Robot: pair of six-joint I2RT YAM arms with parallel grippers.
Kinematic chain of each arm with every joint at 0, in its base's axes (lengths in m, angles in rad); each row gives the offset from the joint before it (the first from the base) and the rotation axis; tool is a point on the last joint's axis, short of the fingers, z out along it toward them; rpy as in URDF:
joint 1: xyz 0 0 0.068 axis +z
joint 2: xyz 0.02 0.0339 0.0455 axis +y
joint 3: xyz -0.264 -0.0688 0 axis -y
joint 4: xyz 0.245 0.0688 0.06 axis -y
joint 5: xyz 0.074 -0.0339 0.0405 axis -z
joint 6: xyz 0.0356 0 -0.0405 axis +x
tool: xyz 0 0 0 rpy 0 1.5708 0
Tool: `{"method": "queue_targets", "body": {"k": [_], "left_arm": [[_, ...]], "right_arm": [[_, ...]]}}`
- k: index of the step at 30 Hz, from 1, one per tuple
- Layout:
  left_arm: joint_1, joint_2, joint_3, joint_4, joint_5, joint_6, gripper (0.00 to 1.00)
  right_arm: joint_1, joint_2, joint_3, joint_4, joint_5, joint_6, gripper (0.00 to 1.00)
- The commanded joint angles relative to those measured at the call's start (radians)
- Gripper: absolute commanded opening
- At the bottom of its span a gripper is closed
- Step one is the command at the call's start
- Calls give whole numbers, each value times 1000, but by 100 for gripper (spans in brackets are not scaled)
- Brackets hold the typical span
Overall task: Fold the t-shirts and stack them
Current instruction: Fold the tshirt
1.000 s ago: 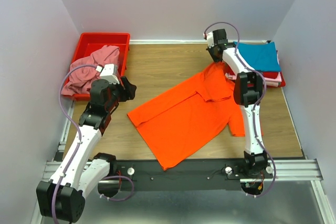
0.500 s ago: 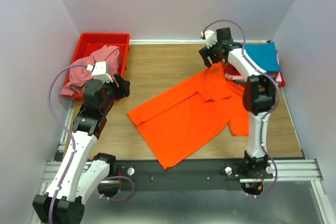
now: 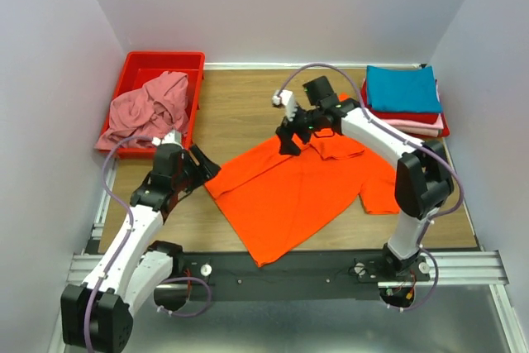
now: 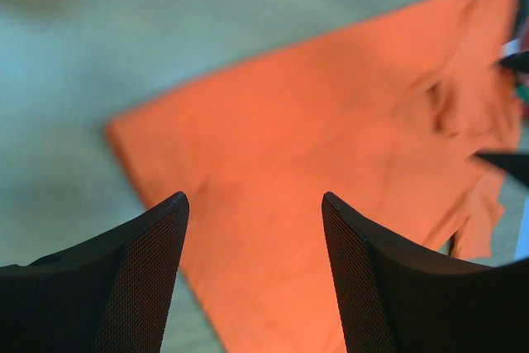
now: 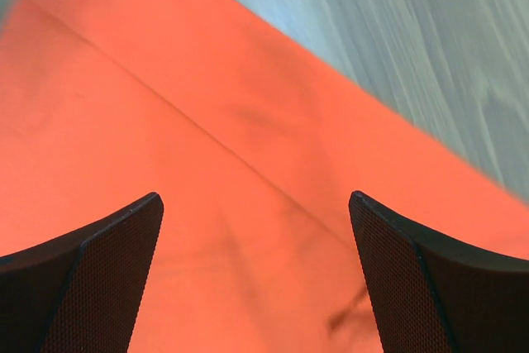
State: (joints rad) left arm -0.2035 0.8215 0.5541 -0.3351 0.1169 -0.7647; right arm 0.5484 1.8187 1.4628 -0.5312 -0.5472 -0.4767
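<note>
Orange t-shirt [image 3: 297, 192] lies partly folded in the middle of the wooden worktop [image 3: 248, 105], with one corner of its hem close to the front edge. We see the hem at the near left and the collar toward the far right, so its long axis runs diagonally across the worktop.

The left tool [image 3: 201, 167] hovers just beside the hem's left corner, fingers spread with nothing between them. Farther in, the right tool [image 3: 289, 140] hangs over the shirt's far edge, also released, with cloth below it but not pinched.

We judge the step to be taking hold for a fold. To do it well, each tool should catch a true edge through both layers, and both should lift together so nothing twists.

Beyond, a red bin [image 3: 165, 55] at far left holds a pink t-shirt [image 3: 145, 109]. A folded stack [image 3: 402, 88] sits at far right.
</note>
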Motion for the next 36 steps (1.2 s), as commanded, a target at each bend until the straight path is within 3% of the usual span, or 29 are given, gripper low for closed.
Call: {"method": "queue_targets", "body": {"k": [1, 7, 15, 18, 20, 22, 23, 24, 31, 36], "left_arm": [[-19, 1, -20, -139, 38, -174, 74], [-71, 171, 43, -281, -187, -212, 74], [-83, 326, 30, -231, -250, -223, 68], [-91, 361, 30, -197, -269, -217, 55], [-91, 402, 38, -177, -282, -194, 38], [-89, 429, 46, -167, -287, -189, 33], [-91, 438, 49, -148, -283, -182, 20], [-91, 458, 53, -144, -284, -174, 18], [-91, 479, 98, -159, -336, -145, 16], [-93, 371, 133, -240, -266, -119, 20]], "right_arm": [[-85, -65, -87, 11, 104, 62, 100], [-223, -140, -220, 74, 33, 111, 100], [-329, -188, -308, 112, -45, 148, 100], [-344, -185, -309, 112, -57, 153, 100], [-350, -191, -311, 112, -66, 151, 100], [-355, -196, -314, 114, -79, 150, 100], [-358, -199, -315, 112, -83, 150, 100], [-360, -200, -317, 112, -88, 150, 100], [-369, -210, -323, 114, -120, 147, 100], [-367, -214, -329, 112, -131, 141, 100]]}}
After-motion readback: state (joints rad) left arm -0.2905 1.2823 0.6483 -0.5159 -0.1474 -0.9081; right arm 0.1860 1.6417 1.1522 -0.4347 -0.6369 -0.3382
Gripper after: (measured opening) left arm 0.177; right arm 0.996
